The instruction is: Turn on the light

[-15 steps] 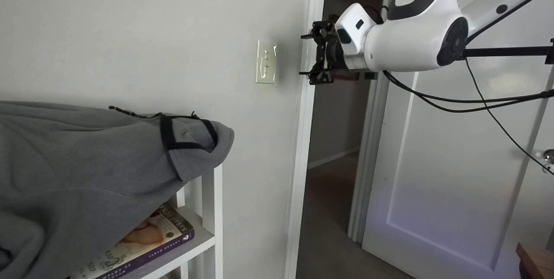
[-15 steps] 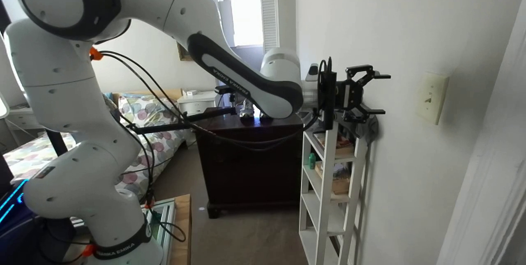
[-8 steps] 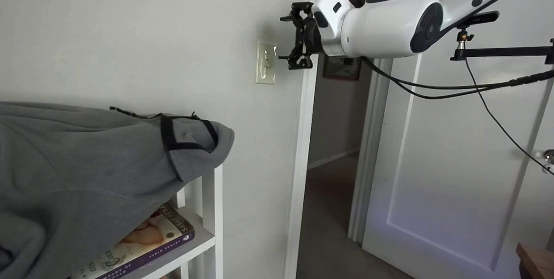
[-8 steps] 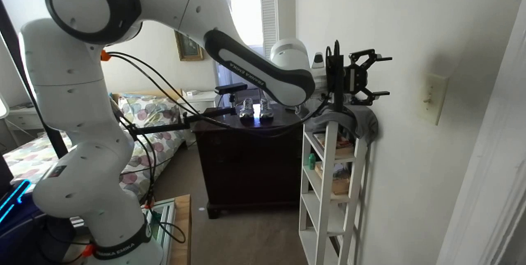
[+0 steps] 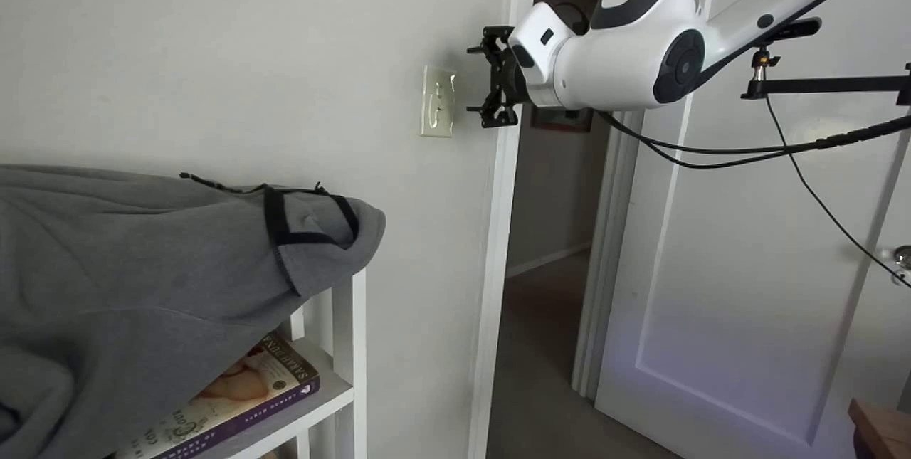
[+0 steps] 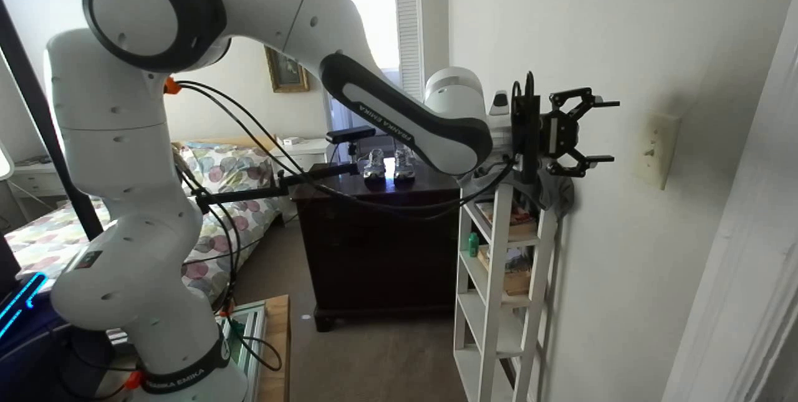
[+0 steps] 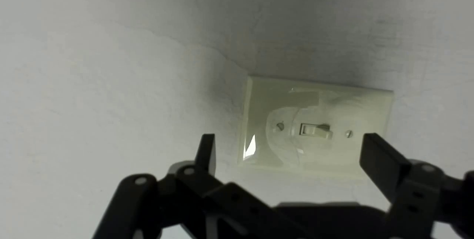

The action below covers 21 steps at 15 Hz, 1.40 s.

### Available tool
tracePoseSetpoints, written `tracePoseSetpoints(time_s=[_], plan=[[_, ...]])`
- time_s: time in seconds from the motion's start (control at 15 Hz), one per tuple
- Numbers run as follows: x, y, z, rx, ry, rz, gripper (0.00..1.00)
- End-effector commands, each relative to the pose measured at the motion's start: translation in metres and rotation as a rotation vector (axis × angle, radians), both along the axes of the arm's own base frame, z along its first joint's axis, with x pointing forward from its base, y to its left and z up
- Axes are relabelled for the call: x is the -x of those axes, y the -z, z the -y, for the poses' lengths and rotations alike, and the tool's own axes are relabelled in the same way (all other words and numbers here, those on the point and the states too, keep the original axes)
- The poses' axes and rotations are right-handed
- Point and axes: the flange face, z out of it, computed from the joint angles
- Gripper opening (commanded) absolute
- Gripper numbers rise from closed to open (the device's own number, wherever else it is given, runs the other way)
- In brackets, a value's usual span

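The light's switch is a cream-white upright plate on the wall, seen in both exterior views (image 5: 437,102) (image 6: 658,149). No lamp shows. In the wrist view the plate (image 7: 274,153) appears sideways, and its small toggle (image 7: 315,130) leans toward the right-hand finger. My gripper (image 5: 470,80) (image 6: 616,131) (image 7: 288,135) is open and empty, its two fingers one above the other in both exterior views. It points at the wall in front of the plate, with a gap left. In the wrist view the toggle lies between the fingers, and the right-hand finger covers the plate's lower right corner.
A white shelf (image 5: 349,345) (image 6: 499,265) with a grey jacket (image 5: 164,252) and a book (image 5: 235,402) stands against the wall. A white door frame (image 5: 498,231) is beside the plate, with an open door (image 5: 747,267). A dark dresser (image 6: 380,252) stands behind the arm.
My gripper first rises and moves toward the switch plate, then comes down a little and nearer the wall. It stays open. The toggle shows no clear change.
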Motion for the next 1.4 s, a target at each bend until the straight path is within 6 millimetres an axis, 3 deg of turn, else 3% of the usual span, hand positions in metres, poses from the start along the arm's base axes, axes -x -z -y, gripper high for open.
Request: tracePoseSetpoints(time_s=[0.0,0.87,1.33], plan=[[-0.009,0.002,0.003,0.003,0.004,-0.007,1.0],[-0.035,-0.001,-0.006,0.018,-0.007,0.019,1.0],[-0.042,0.009,-0.01,0.049,-0.009,0.002,1.0]])
